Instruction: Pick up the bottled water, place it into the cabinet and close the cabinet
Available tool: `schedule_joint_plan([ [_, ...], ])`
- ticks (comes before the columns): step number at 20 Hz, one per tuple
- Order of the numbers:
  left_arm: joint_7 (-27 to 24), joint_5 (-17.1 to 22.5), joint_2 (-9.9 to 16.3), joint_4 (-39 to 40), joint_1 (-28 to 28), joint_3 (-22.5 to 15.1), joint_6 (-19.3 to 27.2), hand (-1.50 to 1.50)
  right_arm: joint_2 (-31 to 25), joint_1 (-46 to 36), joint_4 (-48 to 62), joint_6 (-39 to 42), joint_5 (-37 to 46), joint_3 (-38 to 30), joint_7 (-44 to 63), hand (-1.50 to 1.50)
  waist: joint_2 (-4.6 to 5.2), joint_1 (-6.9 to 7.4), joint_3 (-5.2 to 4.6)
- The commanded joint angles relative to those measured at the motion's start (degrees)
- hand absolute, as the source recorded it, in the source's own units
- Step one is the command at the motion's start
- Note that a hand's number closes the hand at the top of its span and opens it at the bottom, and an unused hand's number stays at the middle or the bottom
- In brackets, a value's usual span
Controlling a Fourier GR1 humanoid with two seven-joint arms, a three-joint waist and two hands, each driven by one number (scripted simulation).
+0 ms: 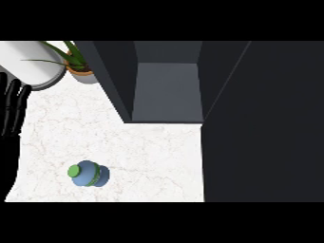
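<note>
A blue water bottle (90, 174) with a green cap stands on the white marble counter (143, 152), near its front edge. Behind it is the dark cabinet (166, 90), open, its grey inner shelf showing. The cabinet's door (270, 118) swings out on the right and fills that side of the view. My left hand (2, 111) rests open at the left edge, fingers up, well left of the bottle. My right hand does not show.
A potted green plant (73, 61) stands at the back left beside a white cylinder (31, 61). Bare counter lies between the bottle and the cabinet's opening.
</note>
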Motion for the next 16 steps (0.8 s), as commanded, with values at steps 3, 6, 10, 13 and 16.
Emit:
schedule_joint_plan([
  [3, 0.61, -1.76, -2.29, -7.50, 6.40, -2.24, 1.08, -1.50, 3.05, 5.59, -5.16, -0.84, 1.02, 3.30, 0.72, -1.50, -0.62, 0.10, 1.00],
  [6, 0.64, 0.56, -2.33, -15.96, 14.88, -1.94, -0.62, -1.50, 3.35, 11.09, -10.03, -0.28, -2.80, 0.69, -0.97, -1.50, -0.78, 0.32, 1.01],
  [10, 10.28, 4.05, -5.56, -12.51, 18.73, -5.85, 2.29, -1.50, 2.37, 17.04, -13.06, 2.45, -8.34, 5.24, 12.18, -1.50, -0.87, 0.01, 0.99],
  [13, 12.98, 1.08, -5.61, -17.97, 22.69, -12.48, 5.25, -1.50, 2.18, 22.22, -16.88, 3.59, -11.40, 5.12, 12.68, -1.50, -0.79, -0.17, 1.04],
  [16, 11.07, -2.84, -5.64, -18.15, 25.13, -15.99, 6.79, -1.50, 1.69, 26.40, -22.68, 4.05, -11.19, 5.98, 14.64, -1.50, -0.70, -0.17, 1.01],
])
